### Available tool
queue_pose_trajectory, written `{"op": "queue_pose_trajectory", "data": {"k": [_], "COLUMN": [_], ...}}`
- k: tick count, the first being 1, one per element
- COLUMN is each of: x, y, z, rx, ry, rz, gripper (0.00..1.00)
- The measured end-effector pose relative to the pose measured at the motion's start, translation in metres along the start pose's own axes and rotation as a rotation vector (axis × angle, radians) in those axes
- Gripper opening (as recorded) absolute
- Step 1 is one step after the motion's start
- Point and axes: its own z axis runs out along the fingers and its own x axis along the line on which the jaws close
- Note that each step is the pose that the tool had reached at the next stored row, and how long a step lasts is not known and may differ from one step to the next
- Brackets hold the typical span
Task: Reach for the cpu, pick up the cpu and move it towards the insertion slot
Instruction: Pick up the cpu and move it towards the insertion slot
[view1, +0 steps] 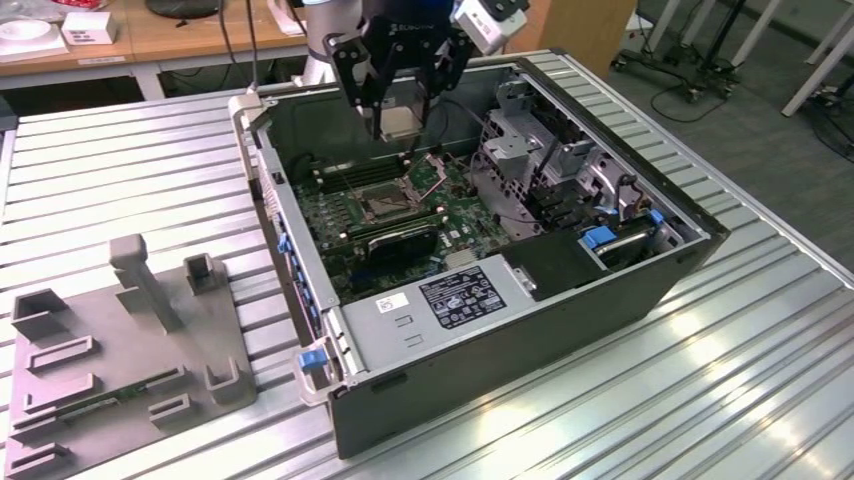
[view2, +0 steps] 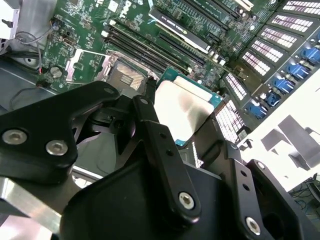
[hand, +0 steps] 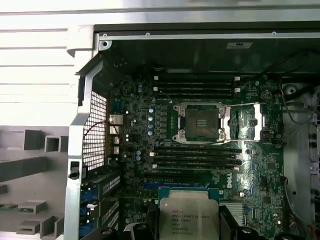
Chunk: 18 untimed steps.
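- Exterior view: the cpu (view1: 396, 122) hangs clamped between the black fingers of the gripper (view1: 398, 118), above the open computer case (view1: 534, 330) and clear of the board inside it.
- Both wrist views show the same grip: the cpu (view2: 180, 107), silvery plate with a thin green rim, sits between the finger links (view2: 160, 150), and its printed top (hand: 189, 217) faces the first wrist camera.
- Inside the case lies the green circuit board (view1: 334, 215); the insertion slot (view1: 378, 203), a dark square in a silvery bracket, is set in it and holds nothing. The first wrist view shows the slot (hand: 201, 121) with its bracket lever swung aside, and long black memory slots (hand: 195, 85) on two sides of it.
- The cpu is held near the case's far wall, above the board and apart from the slot.
- Drive cages (view1: 534, 160) and blue clips (view1: 598, 238) fill the side of the case toward the exterior view's right; a power supply box (view1: 427, 300) with a label lies at the near end.
- The case rests on its side on a ribbed metal bench (view1: 747, 380).
- A grey plastic tray (view1: 120, 360) lies at the bench's near corner on the exterior view's left; a thin green circuit strip (view1: 127, 392) lies in one of its recesses.
- Beyond the bench stand a wooden desk (view1: 174, 35) with small white boxes (view1: 94, 27) and, on the far floor, wheeled stands (view1: 681, 70).
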Motion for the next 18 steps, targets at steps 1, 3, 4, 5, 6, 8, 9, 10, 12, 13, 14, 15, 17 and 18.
{"op": "queue_pose_trajectory", "data": {"k": [1,3,4,5,6,8,9,10,12,13,14,15,17,18], "x": [-0.0001,-0.0003,-0.0004,-0.0005,-0.0006,-0.0008,-0.0009,-0.001,-0.0012,-0.0013,-0.0014,-0.0016,-0.0018,-0.0019], "y": [0.0003,0.001,0.0014,0.0017,0.002,0.0027,0.0031,0.0034,0.004,0.0043,0.0047,0.0051,0.0061,0.0071], "z": [0.0001,0.0003,0.0004,0.0005,0.0006,0.0008,0.0009,0.001,0.0012,0.0013,0.0014,0.0015,0.0017,0.0019], "rx": [0.0,0.0,-0.0001,0.0,0.0,0.0,0.0,0.0001,0.0,0.0,0.0,0.0,0.0,0.0001], "ry": [0.0,0.0,0.0,0.0,0.0,0.0,0.0,0.0001,0.0,0.0,0.0,0.0,0.0,0.0001], "rz": [0.0,0.0,0.0,0.0,0.0,0.0,0.0,0.0,0.0,0.0,0.0,0.0,0.0,0.0], "gripper": [0.55,0.55,0.55,0.55,0.55,0.55,0.55,0.55,0.55,0.55,0.55,0.55,0.55,0.55]}}
